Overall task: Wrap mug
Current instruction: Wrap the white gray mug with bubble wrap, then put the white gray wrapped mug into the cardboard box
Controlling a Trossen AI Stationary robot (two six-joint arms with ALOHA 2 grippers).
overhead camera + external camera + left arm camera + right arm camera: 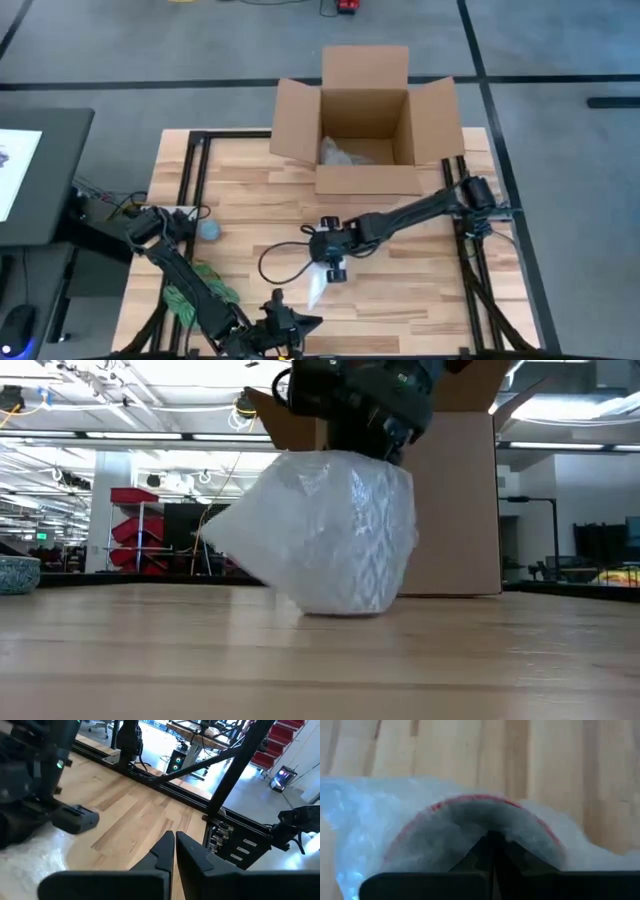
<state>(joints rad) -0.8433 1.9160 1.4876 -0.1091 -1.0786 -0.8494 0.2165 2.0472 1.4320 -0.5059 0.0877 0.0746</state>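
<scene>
High view: right gripper clamped onto clear bubble-wrapped red-rimmed mug, table centre; left gripper, fingers together, at 6 o'clock.

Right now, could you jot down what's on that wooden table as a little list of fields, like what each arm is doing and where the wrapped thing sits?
wrapped item: red-rimmed mug in clear bubble wrap, resting on the wooden table
right gripper: down on top of the bundle, fingers shut on the wrap
left gripper: shut, holding nothing, at the near table edge
open cardboard box: far side of table, some clear wrap inside
small blue bowl: left of centre
green cloth: beside the left arm
</scene>
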